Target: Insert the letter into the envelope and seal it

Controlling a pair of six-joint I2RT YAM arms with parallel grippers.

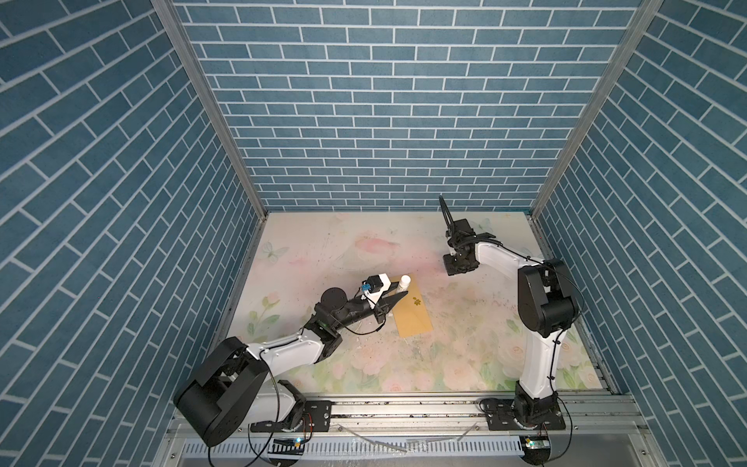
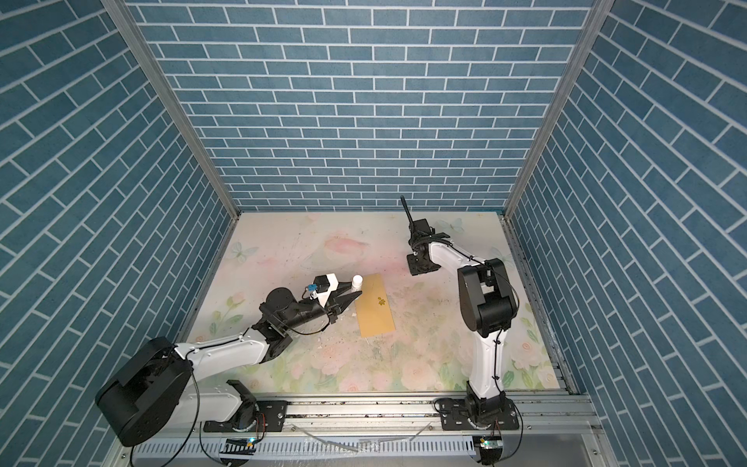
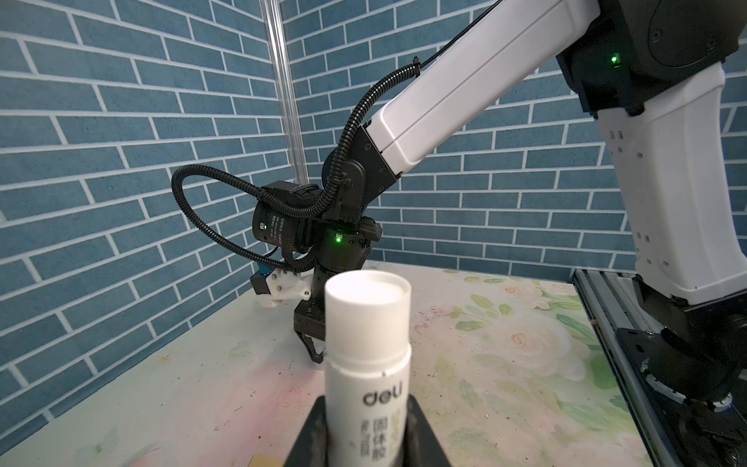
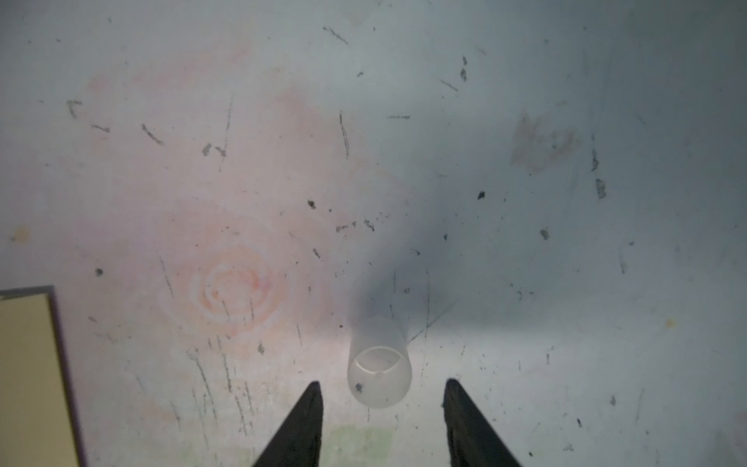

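Gripping arm: the left gripper [image 1: 398,292] is clamped on a white glue stick [image 3: 366,364], which is held upright over the far left corner of the envelope.
Right gripper [image 4: 382,388]: jaws apart, holding nothing, low over the table [image 1: 323,250] on the far right; a translucent cap [image 4: 378,374] lies between the fingertips without touching either.
Envelope [image 1: 412,313]: flat on the table near the middle, just right of the left gripper, its gold emblem [image 1: 416,300] facing up.
Letter: not visible in any view; probably already inside, though I cannot confirm it.
Flap: whether it lies pressed down or loose cannot be told.
Risk, sliding: nothing pins the envelope, so a glue stroke could drag or turn it.
Risk, smearing: glue laid off the flap edge would stick paper to the table.
Risk, cap: the jaws could knock the cap and set it rolling out of reach.
Risk, grip: a tilted stick may twist between the fingers under pressure.
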